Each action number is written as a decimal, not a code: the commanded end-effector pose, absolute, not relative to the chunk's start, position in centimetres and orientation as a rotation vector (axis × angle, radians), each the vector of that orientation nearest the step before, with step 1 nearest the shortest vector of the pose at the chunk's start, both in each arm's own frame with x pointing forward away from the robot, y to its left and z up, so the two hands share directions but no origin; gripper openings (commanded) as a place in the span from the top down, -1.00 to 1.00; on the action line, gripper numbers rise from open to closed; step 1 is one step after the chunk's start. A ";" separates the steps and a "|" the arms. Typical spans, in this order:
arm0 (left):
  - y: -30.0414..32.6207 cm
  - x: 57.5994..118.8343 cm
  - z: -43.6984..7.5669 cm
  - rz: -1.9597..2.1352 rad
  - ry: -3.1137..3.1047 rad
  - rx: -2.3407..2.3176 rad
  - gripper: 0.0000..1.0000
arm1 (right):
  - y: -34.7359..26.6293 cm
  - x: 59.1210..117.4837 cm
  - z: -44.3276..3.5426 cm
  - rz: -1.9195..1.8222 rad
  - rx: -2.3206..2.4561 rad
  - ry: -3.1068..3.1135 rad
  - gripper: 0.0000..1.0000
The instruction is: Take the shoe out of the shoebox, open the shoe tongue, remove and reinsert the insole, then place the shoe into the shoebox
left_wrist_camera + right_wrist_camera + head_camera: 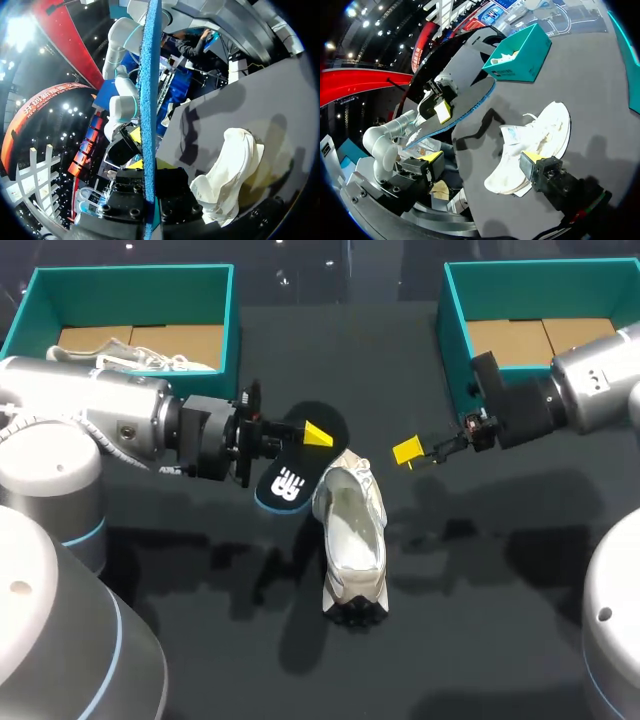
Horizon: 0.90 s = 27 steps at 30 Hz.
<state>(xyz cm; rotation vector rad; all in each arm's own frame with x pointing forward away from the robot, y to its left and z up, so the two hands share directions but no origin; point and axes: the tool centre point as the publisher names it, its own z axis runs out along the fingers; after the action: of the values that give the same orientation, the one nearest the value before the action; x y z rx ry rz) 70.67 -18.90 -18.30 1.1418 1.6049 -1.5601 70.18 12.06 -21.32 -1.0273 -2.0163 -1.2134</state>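
While the left gripper (312, 435) pinches the insole (288, 483), the right gripper (410, 452) hangs wide open off the shoe (352, 535), so reinserting could just shove the unheld shoe around.

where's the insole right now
In the head view, the insole is clamped in the left pincer just left of centre, beside the far end of the white shoe.

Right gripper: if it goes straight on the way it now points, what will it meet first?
Probably the white shoe, at its end nearest the right gripper; beyond it, the insole. Height is unclear, so it might pass above.
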 end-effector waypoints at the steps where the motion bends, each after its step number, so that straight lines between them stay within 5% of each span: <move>1: -18.9 69.8 -17.7 -1.632 1.657 1.138 1.00 | 11.8 69.2 -21.2 -1.191 -0.945 -2.252 -1.00; 27: -18.7 62.2 -18.5 -1.875 1.824 0.960 1.00 | 10.7 66.8 -27.1 -0.947 -0.441 -2.741 -1.00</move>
<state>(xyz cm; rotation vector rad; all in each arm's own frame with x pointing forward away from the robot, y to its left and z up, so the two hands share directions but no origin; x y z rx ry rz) 64.30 -18.73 -18.07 1.0202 1.8128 -1.8987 67.50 10.87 -25.98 -0.4619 -2.7085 -0.9296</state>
